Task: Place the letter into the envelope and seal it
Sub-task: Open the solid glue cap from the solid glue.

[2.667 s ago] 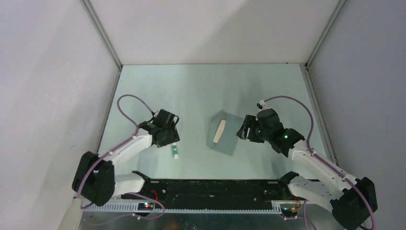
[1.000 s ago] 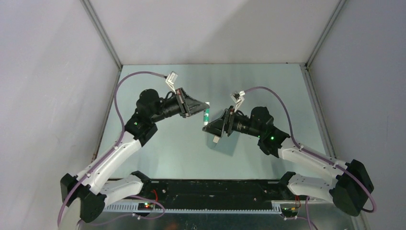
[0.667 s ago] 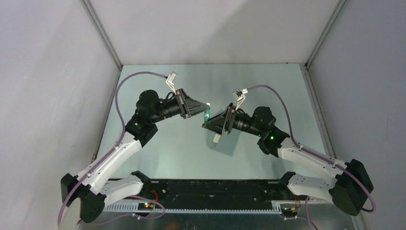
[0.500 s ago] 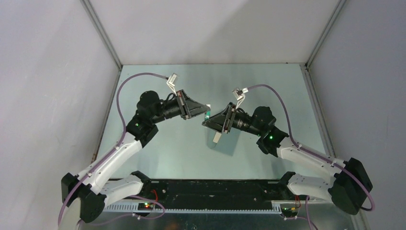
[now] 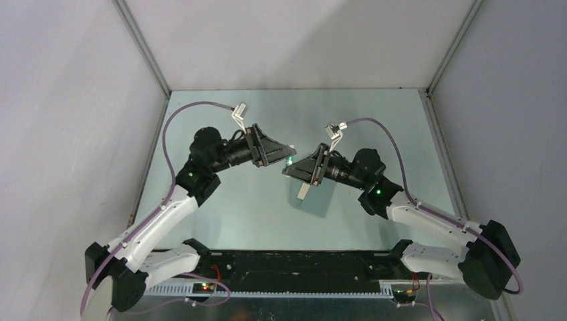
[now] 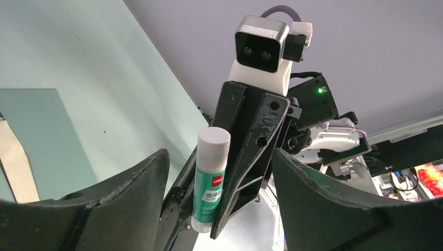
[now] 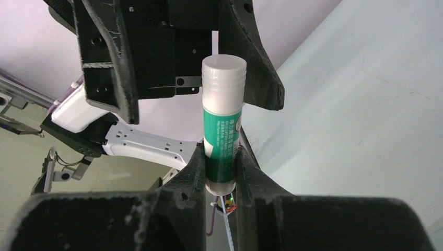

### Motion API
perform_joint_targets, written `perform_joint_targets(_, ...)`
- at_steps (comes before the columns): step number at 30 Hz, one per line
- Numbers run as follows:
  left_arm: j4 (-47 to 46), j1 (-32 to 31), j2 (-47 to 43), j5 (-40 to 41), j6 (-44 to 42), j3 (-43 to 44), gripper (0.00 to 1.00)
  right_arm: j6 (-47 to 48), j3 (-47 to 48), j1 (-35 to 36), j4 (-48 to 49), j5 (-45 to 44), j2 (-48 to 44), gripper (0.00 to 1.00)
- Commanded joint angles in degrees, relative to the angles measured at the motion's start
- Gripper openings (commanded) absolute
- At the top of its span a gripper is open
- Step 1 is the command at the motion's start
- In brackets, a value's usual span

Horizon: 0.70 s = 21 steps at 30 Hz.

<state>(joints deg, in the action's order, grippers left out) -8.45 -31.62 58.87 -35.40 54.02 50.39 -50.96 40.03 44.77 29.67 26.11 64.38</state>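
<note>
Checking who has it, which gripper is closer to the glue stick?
Right. The right gripper is shut on the glue stick; the left gripper stands open around its cap, not touching.

My left arm [image 5: 160, 214] and right arm [image 5: 428, 217] both reached up over the middle of the worktop [image 5: 267, 114], wrists turned so the two claws met nose to nose in the air. My right claw [image 7: 221, 162] was pinched tight on the lower half of a glue stick [image 7: 223, 104]. My left claw [image 5: 291, 154] stood wide, its fingers either side of the stick's cap and clear of it.
</note>
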Motion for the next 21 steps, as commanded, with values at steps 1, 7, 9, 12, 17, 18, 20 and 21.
perform_joint_targets(1, -0.8, -0.2, 0.0, -1.3, 0.0, 0.3, 0.77, 1.4, 1.4, 0.2, 0.8, -0.5, -1.5, 0.00)
perform_joint_targets(7, 6.6, -1.8, 1.5, 1.5, -5.9, 4.8, 0.68, 1.2, 1.4, 0.3, 0.7, 0.2, -1.5, 0.00)
perform_joint_targets(9, 7.9, -2.4, 2.0, 2.3, -7.1, 6.1, 0.67, 1.1, 1.4, 0.3, 0.8, 0.5, -1.3, 0.00)
perform_joint_targets(12, 9.0, -2.6, 2.8, 2.8, -7.2, 6.9, 0.62, 0.9, 1.5, 0.3, 1.2, 0.9, -1.0, 0.00)
perform_joint_targets(17, 6.9, -2.8, 2.8, 3.2, -6.1, 7.5, 0.49, 0.4, 1.5, 0.3, 1.2, 1.0, -0.6, 0.00)
perform_joint_targets(18, 6.5, -2.7, 2.8, 3.0, -5.8, 7.6, 0.44, 0.4, 1.5, 0.3, 1.2, 1.0, -0.5, 0.00)
perform_joint_targets(20, 5.6, -2.7, 3.0, 2.0, -5.1, 7.8, 0.38, 0.1, 1.5, 0.3, 0.9, 0.8, -0.4, 0.00)
perform_joint_targets(21, 5.2, -2.7, 3.2, 1.7, -4.9, 7.9, 0.37, 0.0, 1.5, 0.3, 0.9, 0.7, -0.3, 0.00)
